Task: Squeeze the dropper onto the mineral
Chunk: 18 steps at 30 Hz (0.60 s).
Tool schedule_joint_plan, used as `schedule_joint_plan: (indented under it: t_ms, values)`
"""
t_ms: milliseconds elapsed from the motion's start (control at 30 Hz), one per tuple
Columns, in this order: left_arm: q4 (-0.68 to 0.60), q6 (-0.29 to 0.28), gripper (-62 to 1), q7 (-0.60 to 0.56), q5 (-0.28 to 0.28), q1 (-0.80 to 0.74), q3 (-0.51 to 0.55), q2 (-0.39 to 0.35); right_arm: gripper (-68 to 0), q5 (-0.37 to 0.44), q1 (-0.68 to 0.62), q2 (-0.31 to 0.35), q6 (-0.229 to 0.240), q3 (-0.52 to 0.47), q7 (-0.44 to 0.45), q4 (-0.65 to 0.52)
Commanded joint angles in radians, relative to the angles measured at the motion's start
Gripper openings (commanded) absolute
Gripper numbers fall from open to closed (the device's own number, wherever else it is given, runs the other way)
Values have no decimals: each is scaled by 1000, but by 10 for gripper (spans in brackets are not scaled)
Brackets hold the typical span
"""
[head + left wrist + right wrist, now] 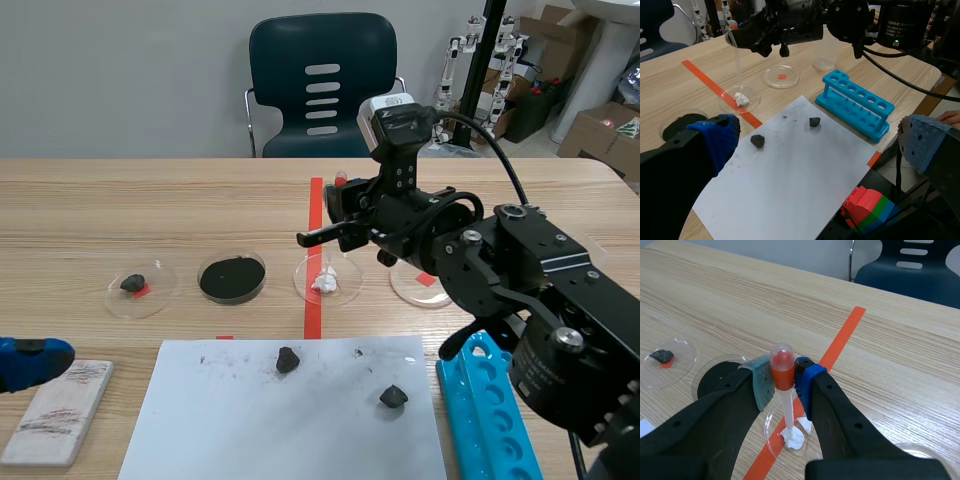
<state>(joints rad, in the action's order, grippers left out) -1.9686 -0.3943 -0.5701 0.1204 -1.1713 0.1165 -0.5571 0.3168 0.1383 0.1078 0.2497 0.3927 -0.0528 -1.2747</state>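
My right gripper [785, 382] is shut on a dropper [781, 369] with an orange-red bulb, pinched between the pads. The dropper's clear tube hangs straight down, its tip right at a white mineral lump [792, 438] in a clear petri dish [771, 432]. In the scene view the right gripper [343, 222] hovers over that dish [305, 283], which sits on the orange tape line with the mineral [325, 282] inside. My left gripper [817, 145] is open and empty, raised high over the table's near left; one blue pad [30, 360] shows there.
A dish of black powder [232, 278], a dish with a dark stone [134, 284] and another clear dish [425, 288] stand in a row. A white sheet [290, 420] carries two dark stones [288, 359] [393, 397]. A blue tube rack [490, 420] is at right, a white plate [58, 410] at left.
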Motion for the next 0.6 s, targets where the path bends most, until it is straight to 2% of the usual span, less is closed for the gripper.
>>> schedule_joint_plan:
  t_ms: [0,67,267,400,567]
  values:
    - [-7,-2,14,-14,6,-6,-2,-3,-584,2,25,0,1,-6,19,-5]
    - [-7,-2,14,-14,6,-6,-2,-3,-615,0,25,0,1,-6,19,-5]
    - [-7,-2,14,-14,6,-6,-2,-3,-635,0,25,0,0,-6,19,-5]
    - [-7,-2,14,-14,6,-6,-2,-3,-656,0,25,0,-44,-6,18,-5]
    - [-7,-2,14,-14,6,-6,-2,-3,-665,0,25,0,-48,-8,18,-5]
